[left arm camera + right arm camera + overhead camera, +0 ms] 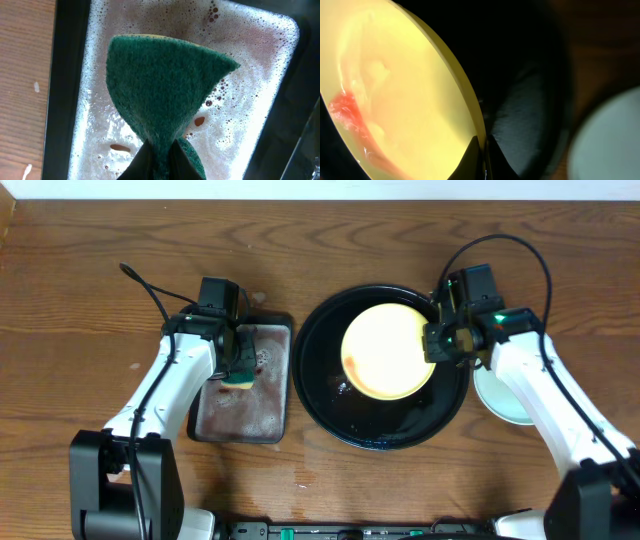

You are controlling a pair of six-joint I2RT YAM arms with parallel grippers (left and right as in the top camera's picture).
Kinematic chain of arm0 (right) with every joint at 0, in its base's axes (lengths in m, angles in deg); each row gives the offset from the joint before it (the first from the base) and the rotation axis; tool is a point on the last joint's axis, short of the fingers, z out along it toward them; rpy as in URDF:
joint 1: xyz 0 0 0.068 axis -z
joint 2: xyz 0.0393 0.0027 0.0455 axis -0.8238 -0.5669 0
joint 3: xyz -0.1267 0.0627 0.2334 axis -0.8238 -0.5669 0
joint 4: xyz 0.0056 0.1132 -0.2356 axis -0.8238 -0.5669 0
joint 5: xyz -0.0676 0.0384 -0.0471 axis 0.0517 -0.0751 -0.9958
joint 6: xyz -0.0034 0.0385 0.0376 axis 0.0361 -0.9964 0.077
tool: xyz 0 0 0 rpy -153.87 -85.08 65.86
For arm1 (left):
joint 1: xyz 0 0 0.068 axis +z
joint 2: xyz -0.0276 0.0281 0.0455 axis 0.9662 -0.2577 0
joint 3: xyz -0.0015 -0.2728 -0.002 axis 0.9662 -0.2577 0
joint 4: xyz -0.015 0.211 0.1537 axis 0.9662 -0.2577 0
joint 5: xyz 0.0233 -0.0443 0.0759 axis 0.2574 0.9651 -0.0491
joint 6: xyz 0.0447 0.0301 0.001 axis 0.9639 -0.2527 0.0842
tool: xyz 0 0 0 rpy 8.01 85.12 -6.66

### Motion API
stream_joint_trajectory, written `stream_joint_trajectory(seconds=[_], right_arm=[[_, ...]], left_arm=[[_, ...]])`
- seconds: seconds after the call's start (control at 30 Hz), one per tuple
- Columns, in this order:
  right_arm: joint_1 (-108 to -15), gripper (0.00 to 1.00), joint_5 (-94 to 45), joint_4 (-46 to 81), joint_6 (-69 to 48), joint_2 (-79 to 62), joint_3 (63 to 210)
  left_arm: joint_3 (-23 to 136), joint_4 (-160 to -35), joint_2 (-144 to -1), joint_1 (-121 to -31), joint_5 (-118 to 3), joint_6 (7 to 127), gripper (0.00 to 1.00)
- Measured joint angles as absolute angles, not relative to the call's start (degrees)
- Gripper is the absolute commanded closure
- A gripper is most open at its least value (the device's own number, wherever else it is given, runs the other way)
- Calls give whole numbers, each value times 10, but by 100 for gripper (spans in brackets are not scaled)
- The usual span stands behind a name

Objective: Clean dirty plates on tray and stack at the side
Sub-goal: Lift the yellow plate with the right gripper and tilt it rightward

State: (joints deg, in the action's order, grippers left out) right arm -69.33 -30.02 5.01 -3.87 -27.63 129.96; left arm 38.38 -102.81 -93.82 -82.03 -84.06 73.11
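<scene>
Toward the counter's left side, my left arm reaches in from the near edge, wrist bent down over the grey rectangular tray [238, 418] of foamy water. The left gripper [238, 360] is clenched on a green sponge [165, 85], its pinched end hidden between the fingers. At the centre, the pale yellow plate [388, 350], red-smeared at its left rim, sits over the black round tray [400, 423]; resting or lifted, I cannot tell. The right gripper [437, 340] pinches its right rim, arm angling in from the near right corner. A mint-blue plate [497, 398] lies half covered beneath that forearm; one or two, I cannot tell.
</scene>
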Motion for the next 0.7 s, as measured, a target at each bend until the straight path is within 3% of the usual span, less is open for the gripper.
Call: stream_joint_trajectory(seconds=[0.7], right_arm=[[-840,99,-588,84,-5,-229,1299]], left_arm=[[384,-1024,-1015,-820,-841,744,93]])
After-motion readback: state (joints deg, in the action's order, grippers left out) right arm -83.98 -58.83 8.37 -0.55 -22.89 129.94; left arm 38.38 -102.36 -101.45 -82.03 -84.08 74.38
